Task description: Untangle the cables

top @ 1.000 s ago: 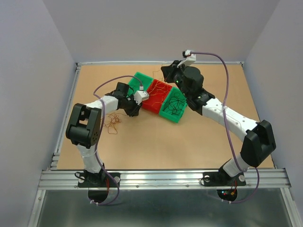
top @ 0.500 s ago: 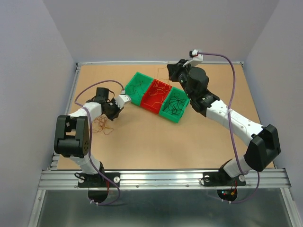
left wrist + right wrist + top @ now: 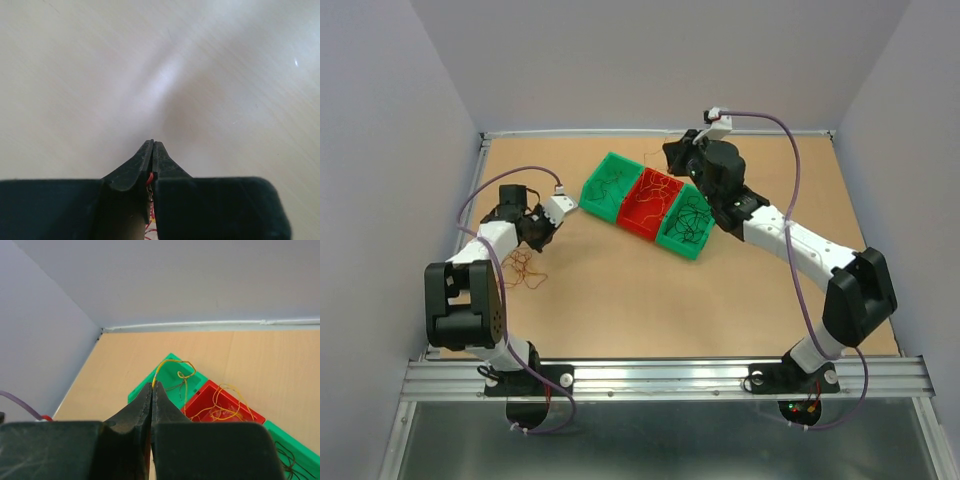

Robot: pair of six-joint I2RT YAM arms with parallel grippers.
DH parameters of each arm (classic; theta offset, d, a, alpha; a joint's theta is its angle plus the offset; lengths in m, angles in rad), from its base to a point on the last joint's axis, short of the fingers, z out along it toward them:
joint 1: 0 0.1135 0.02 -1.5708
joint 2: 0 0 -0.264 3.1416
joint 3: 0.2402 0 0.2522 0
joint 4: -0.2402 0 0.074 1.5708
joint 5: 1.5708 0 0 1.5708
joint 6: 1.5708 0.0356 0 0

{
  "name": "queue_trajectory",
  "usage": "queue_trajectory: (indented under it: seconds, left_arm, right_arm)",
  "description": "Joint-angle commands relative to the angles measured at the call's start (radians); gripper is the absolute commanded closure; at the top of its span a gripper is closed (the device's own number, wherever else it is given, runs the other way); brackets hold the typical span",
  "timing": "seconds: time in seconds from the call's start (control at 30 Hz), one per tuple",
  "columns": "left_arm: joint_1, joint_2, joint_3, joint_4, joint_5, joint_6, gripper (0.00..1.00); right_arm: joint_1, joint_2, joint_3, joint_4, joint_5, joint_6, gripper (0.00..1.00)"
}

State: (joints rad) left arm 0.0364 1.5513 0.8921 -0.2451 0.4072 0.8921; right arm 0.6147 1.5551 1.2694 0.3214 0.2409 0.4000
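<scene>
1. A brown board table (image 3: 650, 300) with a slightly glossy top stands between plain pale grey walls. A ribbed metal rail (image 3: 670, 378) runs along its near edge.
2. Far left, a loose bunch of wires (image 3: 522, 272) lies on the board just beside the left arm's tip. They are hair-thin, curly, and orange and red.
3. The left gripper (image 3: 152, 145) has black tapered jaws pressed together on a red wire (image 3: 150, 177), which runs down between them and out of view.
4. Three boxy plastic bins form a row slanting from far-left to near-right: a green bin (image 3: 590, 198), a red bin (image 3: 638, 228) holding orange and yellow curls, and a second green bin (image 3: 682, 247) holding black ones.
5. The right gripper (image 3: 153, 385) hangs above the row's far side, its jaws closed on a yellow wire (image 3: 170, 361). The wire rises from the tips, arcs to the right and loops down over the first green bin.
</scene>
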Motion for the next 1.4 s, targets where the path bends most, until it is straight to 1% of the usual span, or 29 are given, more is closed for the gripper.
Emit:
queue_trajectory:
  seconds: [0.0,0.07,0.17,0.2,0.27,0.3,0.33,0.37,0.43,0.5,0.57,0.6,0.63,0.67,0.7,0.77,0.8,0.9,0.93,1.0,1.07,1.13,1.17,1.2,1.23,1.27,1.3,1.37]
  left_arm:
    - [-0.003,-0.097,-0.015,-0.011,0.067,-0.016,0.83]
    - [-0.003,-0.140,-0.033,0.009,0.071,-0.041,0.80]
    - [-0.006,-0.183,-0.038,0.041,0.074,-0.077,0.72]
    - [-0.003,-0.191,-0.029,0.046,0.085,-0.105,0.68]
    - [-0.010,-0.194,0.000,0.047,0.100,-0.131,0.65]
    - [-0.015,-0.195,0.010,0.047,0.114,-0.159,0.64]
    - [-0.021,-0.195,0.019,0.052,0.117,-0.171,0.64]
    - [-0.032,-0.194,0.031,0.056,0.117,-0.189,0.64]
    - [-0.075,-0.198,0.033,0.073,0.113,-0.235,0.64]
    - [-0.107,-0.204,0.025,0.105,0.102,-0.266,0.64]
    - [-0.116,-0.214,0.012,0.142,0.105,-0.312,0.64]
    - [-0.118,-0.218,0.007,0.156,0.113,-0.326,0.64]
    - [-0.119,-0.223,0.001,0.177,0.119,-0.335,0.63]
    - [-0.119,-0.233,-0.011,0.191,0.123,-0.355,0.63]
    - [-0.121,-0.247,-0.019,0.214,0.130,-0.364,0.62]
    - [-0.125,-0.255,-0.036,0.240,0.130,-0.389,0.60]
    - [-0.128,-0.254,-0.038,0.240,0.130,-0.392,0.60]
    - [-0.158,-0.237,-0.007,0.240,0.114,-0.421,0.59]
    - [-0.165,-0.221,0.007,0.240,0.107,-0.430,0.57]
    - [-0.211,-0.200,0.063,0.240,0.061,-0.459,0.54]
    - [-0.242,-0.150,0.115,0.240,0.032,-0.487,0.52]
    - [-0.270,-0.103,0.209,0.240,0.033,-0.545,0.47]
    - [-0.276,-0.047,0.244,0.240,0.039,-0.570,0.46]
    - [-0.277,-0.016,0.308,0.240,0.048,-0.596,0.44]
    - [-0.279,0.042,0.338,0.263,0.076,-0.654,0.40]
    - [-0.280,0.071,0.367,0.270,0.085,-0.674,0.40]
    - [-0.282,0.099,0.422,0.274,0.085,-0.700,0.39]
    - [-0.291,0.162,0.477,0.312,0.087,-0.754,0.38]
  right_arm:
    - [-0.006,0.046,0.074,0.004,-0.020,0.002,1.00]
    - [-0.007,0.069,0.056,-0.007,0.006,0.020,0.99]
    - [-0.006,0.135,0.073,-0.099,0.075,0.039,0.99]
    - [-0.006,0.181,0.112,-0.176,0.089,0.043,0.99]
    - [-0.004,0.239,0.166,-0.260,0.133,0.054,1.00]
    - [0.003,0.269,0.227,-0.330,0.149,0.056,0.99]
    - [0.008,0.301,0.228,-0.384,0.170,0.054,0.99]
    - [0.016,0.359,0.308,-0.424,0.207,0.054,0.99]
    - [0.036,0.422,0.390,-0.540,0.239,0.053,0.99]
    - [0.049,0.505,0.491,-0.615,0.273,0.051,0.99]
    - [0.059,0.558,0.550,-0.656,0.282,0.057,1.00]
    - [0.062,0.583,0.617,-0.677,0.290,0.062,1.00]
    - [0.062,0.647,0.652,-0.737,0.297,0.066,0.99]
    - [0.062,0.678,0.695,-0.769,0.299,0.071,0.99]
    - [0.062,0.745,0.767,-0.838,0.298,0.071,0.99]
    - [0.062,0.805,0.859,-0.918,0.255,0.060,0.99]
    - [0.062,0.866,0.895,-0.948,0.244,0.059,0.99]
    - [0.062,0.944,0.972,-1.027,0.192,0.039,0.99]
    - [0.062,0.983,1.010,-1.092,0.176,0.030,0.99]
    - [0.060,0.999,1.018,-1.145,0.147,0.022,1.00]
    - [0.060,0.999,0.974,-1.147,0.117,0.002,1.00]
    - [0.057,0.979,0.946,-1.145,0.104,-0.001,1.00]
    - [0.056,0.967,0.935,-1.145,0.104,0.003,0.99]
    - [0.056,0.917,0.886,-1.136,0.112,0.005,0.99]
    - [0.056,0.884,0.846,-1.081,0.106,0.005,0.99]
    - [0.057,0.843,0.803,-1.043,0.098,0.002,1.00]
    - [0.057,0.768,0.700,-0.959,0.074,-0.001,0.99]
    - [0.057,0.699,0.613,-0.897,0.063,-0.007,0.99]
